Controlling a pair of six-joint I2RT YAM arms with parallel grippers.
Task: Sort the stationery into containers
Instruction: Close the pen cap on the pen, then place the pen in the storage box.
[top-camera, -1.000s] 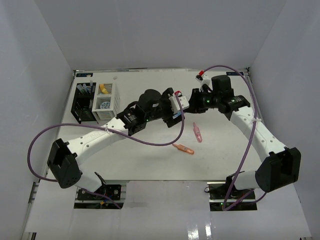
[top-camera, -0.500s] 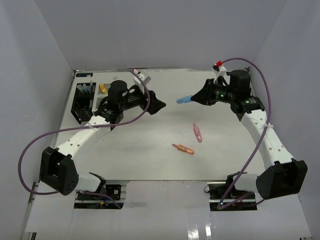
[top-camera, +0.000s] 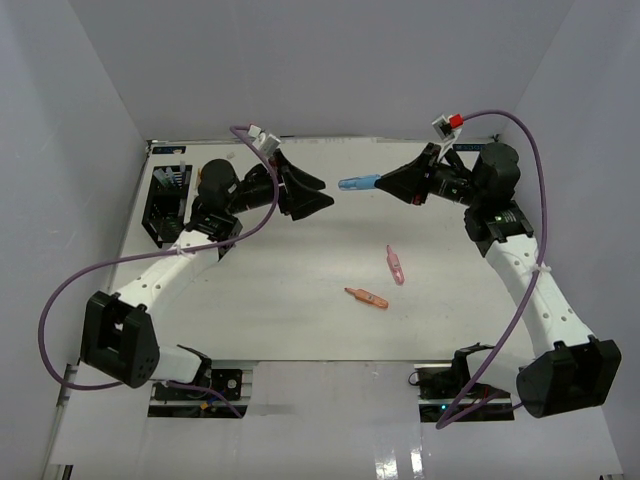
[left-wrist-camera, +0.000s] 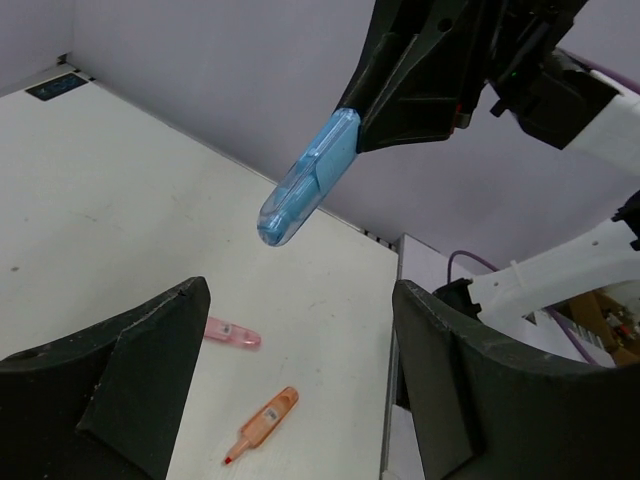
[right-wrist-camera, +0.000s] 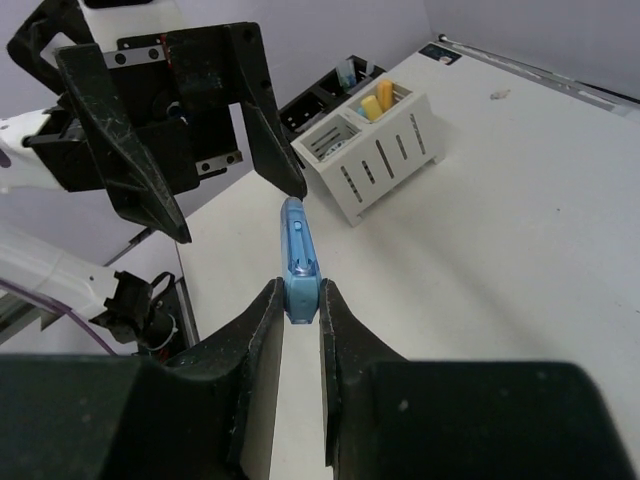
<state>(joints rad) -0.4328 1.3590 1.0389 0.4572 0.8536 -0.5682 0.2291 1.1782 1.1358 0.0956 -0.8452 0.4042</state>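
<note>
My right gripper (top-camera: 383, 183) is shut on a blue marker (top-camera: 355, 183) and holds it in the air above the far middle of the table, its free end pointing left. The marker also shows in the right wrist view (right-wrist-camera: 298, 255) and the left wrist view (left-wrist-camera: 305, 180). My left gripper (top-camera: 318, 193) is open and empty, facing the marker from the left with a gap between them. A pink marker (top-camera: 396, 265) and an orange marker (top-camera: 367, 297) lie on the table. The black container (top-camera: 165, 205) stands far left. The white container (right-wrist-camera: 375, 150) beside it holds a yellow marker.
White walls close the table on the left, back and right. Purple cables loop off both arms. In the top view my left arm hides most of the white container.
The two grippers were together at the table's middle and have drawn apart. The right one has kept the blue marker and lifted it. The left one has pulled back left, open.
</note>
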